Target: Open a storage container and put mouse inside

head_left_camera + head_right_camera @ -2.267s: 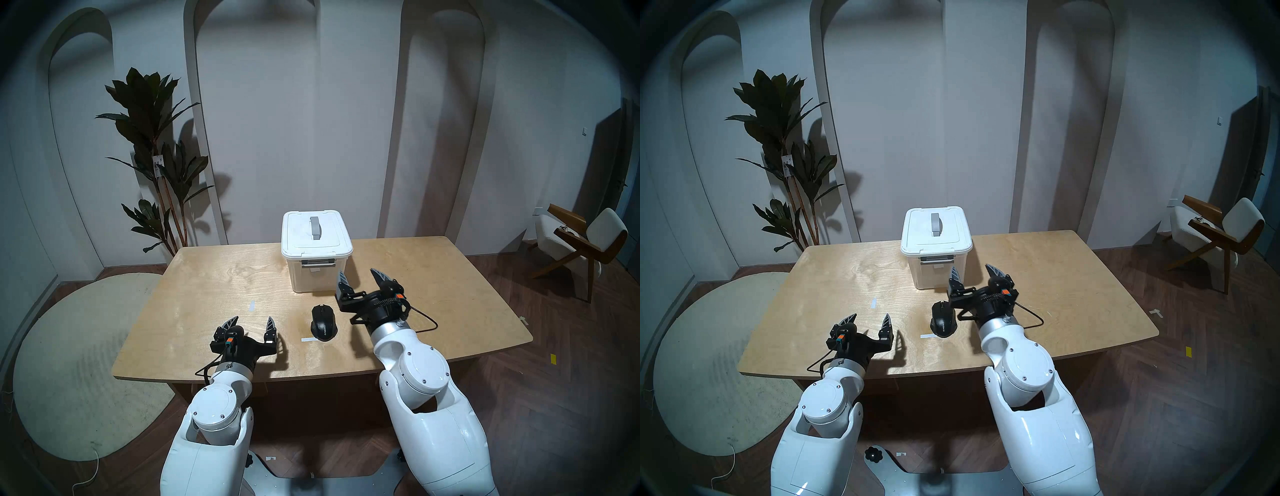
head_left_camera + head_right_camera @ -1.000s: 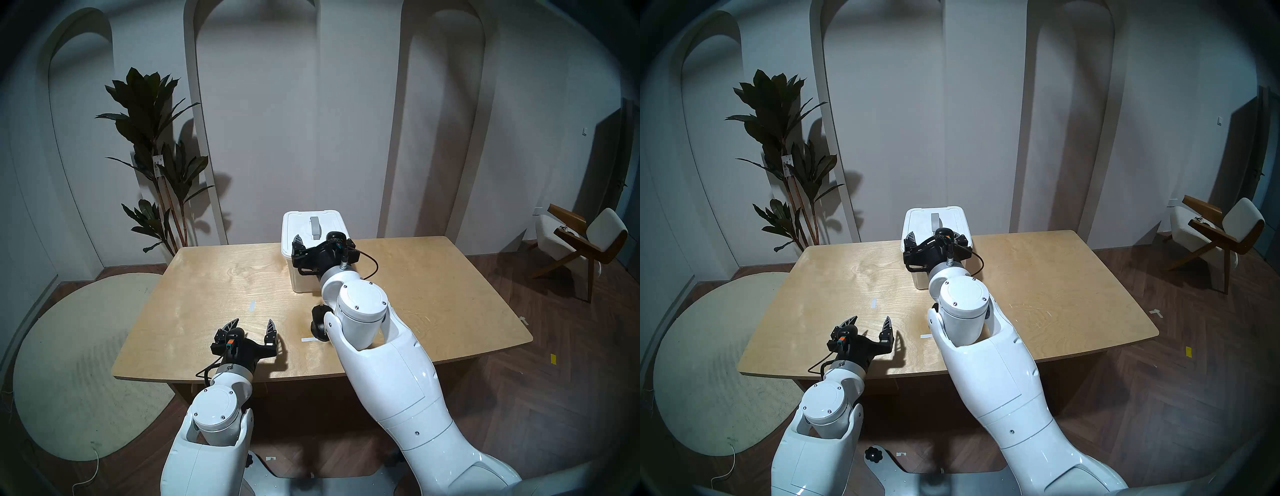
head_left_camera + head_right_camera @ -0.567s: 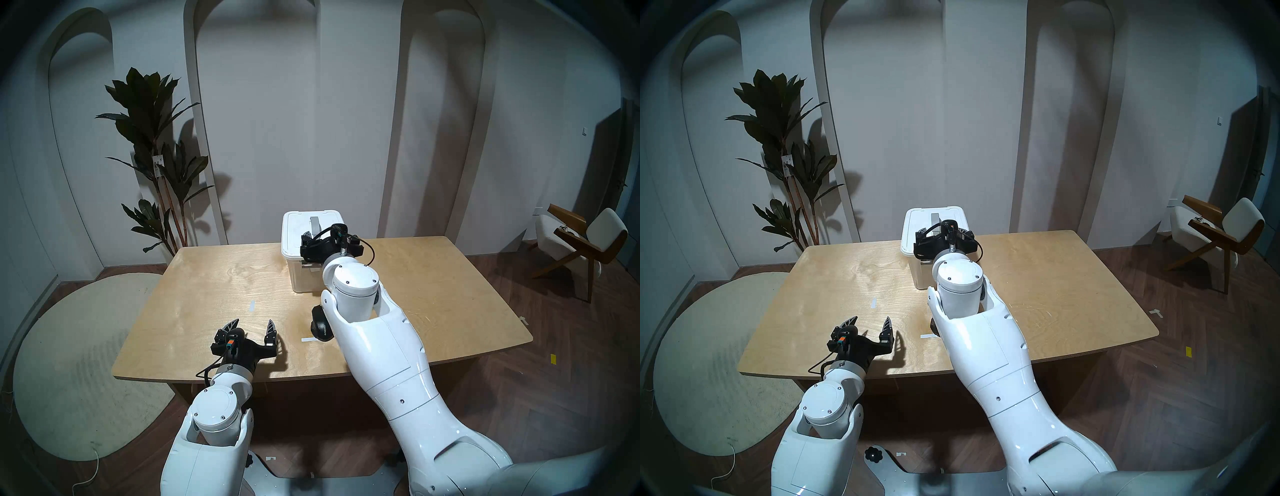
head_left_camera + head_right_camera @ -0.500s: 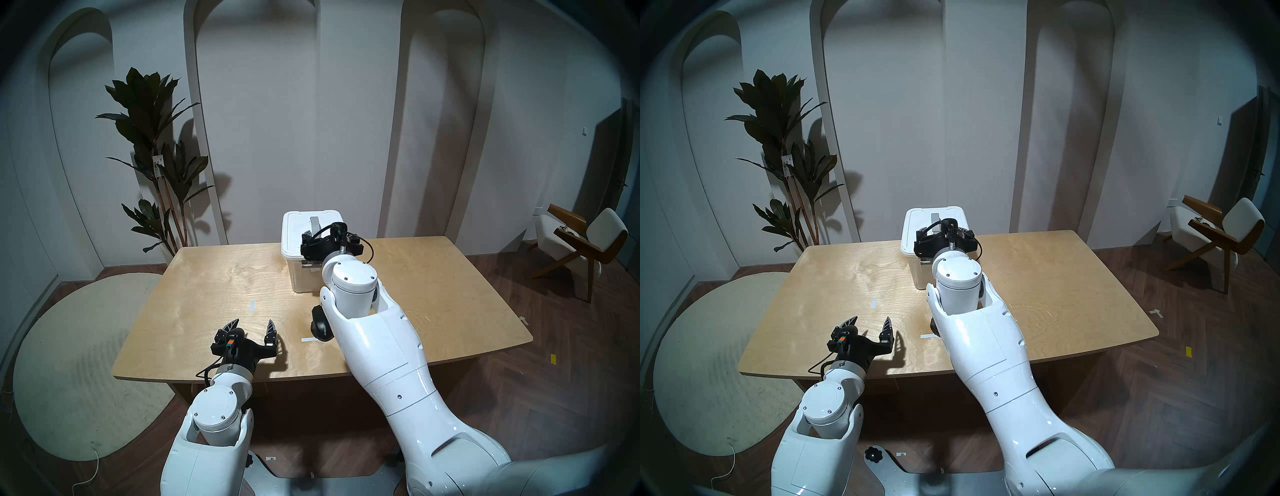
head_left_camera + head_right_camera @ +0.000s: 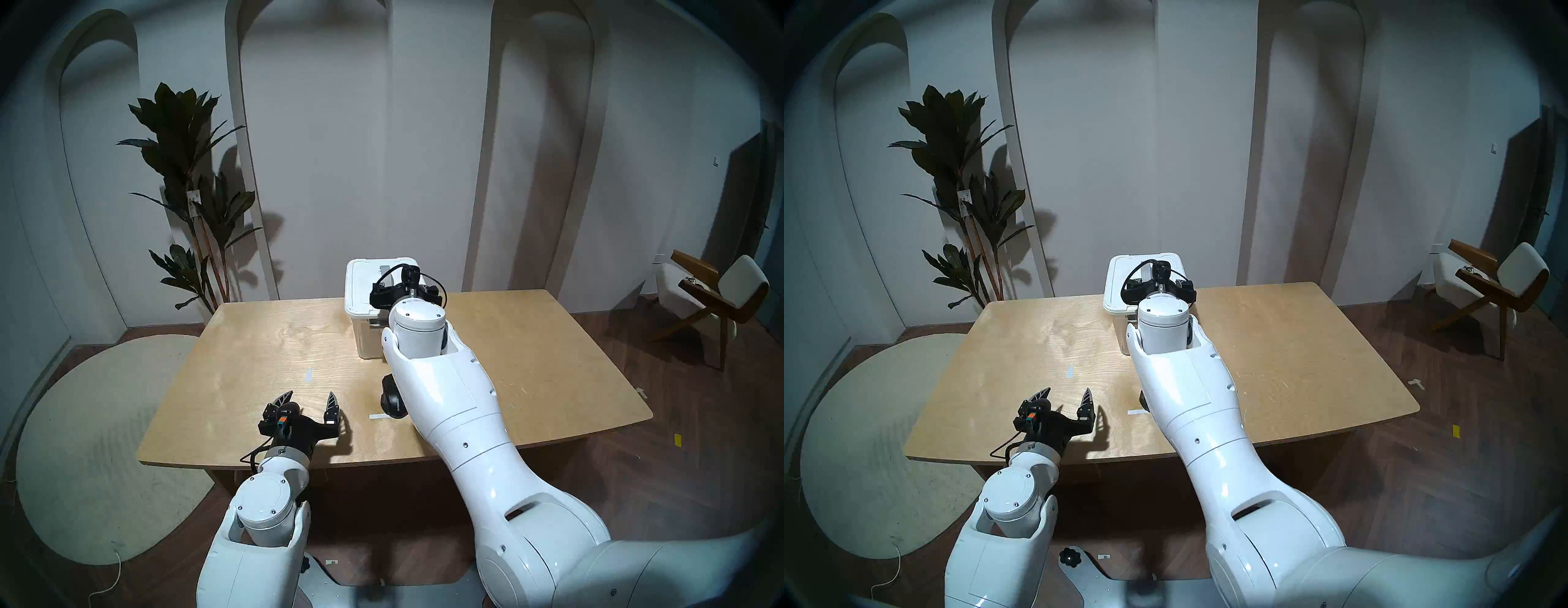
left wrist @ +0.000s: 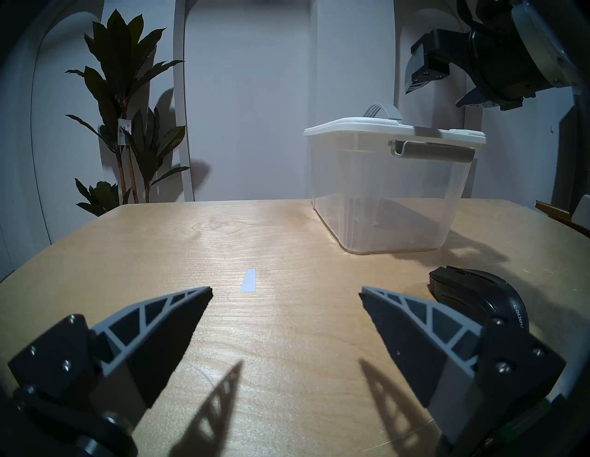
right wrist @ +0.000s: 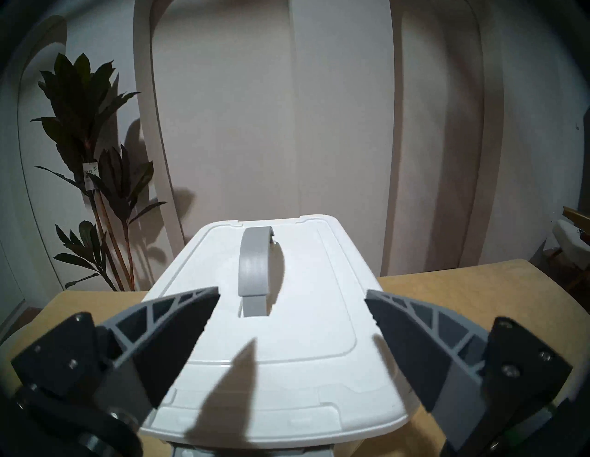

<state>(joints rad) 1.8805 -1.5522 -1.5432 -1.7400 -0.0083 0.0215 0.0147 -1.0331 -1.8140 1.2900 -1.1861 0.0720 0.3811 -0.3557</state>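
While poised above the box, right gripper (image 7: 292,295): fingers spread wide, empty, one to each side of the lid at lower frame of the right wrist view, nothing between them but air.

Box (image 6: 388,191): translucent whitish plastic, standing on the table (image 5: 254,352) right of centre in the left wrist view, far side of the tabletop in the head views. Empty so far as the clear walls show.

Lid (image 7: 287,335): white, seated on the box, filling the centre of the right wrist view. Grey strap handle (image 7: 253,265) arched along its middle, untouched.

Latch (image 6: 432,153): grey bar on the near face, just under the lid rim; whether fastened or loose, cannot tell.

Mouse (image 6: 475,293): black, flat on the table, lower right in the left wrist view, well short of the box; mostly hidden behind the right arm in the head views, a sliver showing (image 5: 391,401).

Left gripper (image 6: 285,295): wide open, holding nothing, low over the near part of the table, just beside the mouse.

Tape strip (image 6: 249,280): pale, stuck on the wood at centre frame, beyond the left fingertips.

Potted plant (image 5: 191,191): upper left, against the wall.

Chair (image 5: 712,297): far right edge.
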